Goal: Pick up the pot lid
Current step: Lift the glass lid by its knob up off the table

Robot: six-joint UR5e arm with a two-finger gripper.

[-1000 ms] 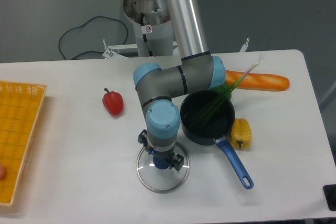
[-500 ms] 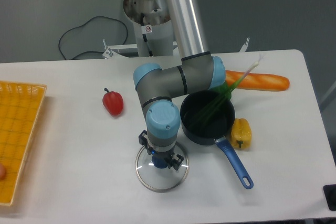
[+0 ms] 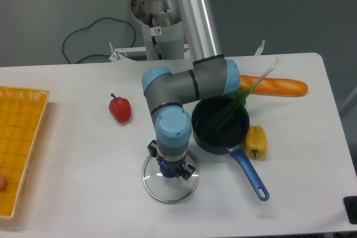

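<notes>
The gripper [image 3: 169, 166] points down over the glass pot lid [image 3: 172, 193], its fingers on either side of the lid's blue knob [image 3: 168, 171]. The lid is round and transparent with a shiny rim, and lies on the table in front of the black pan. The gripper body hides the lid's back part and some of the knob. Whether the fingers press on the knob cannot be made out.
Right of the gripper is a black pan [image 3: 204, 116] with a blue handle [image 3: 249, 174] and a green-white leek [image 3: 258, 84] in it. A yellow pepper [image 3: 256, 141], bread [image 3: 284, 87], a red pepper [image 3: 120, 109] and a yellow crate [image 3: 21, 149] surround the area.
The lid and its knob have shifted slightly left relative to the table. The arm has hardly moved, and the other objects have kept their places.
</notes>
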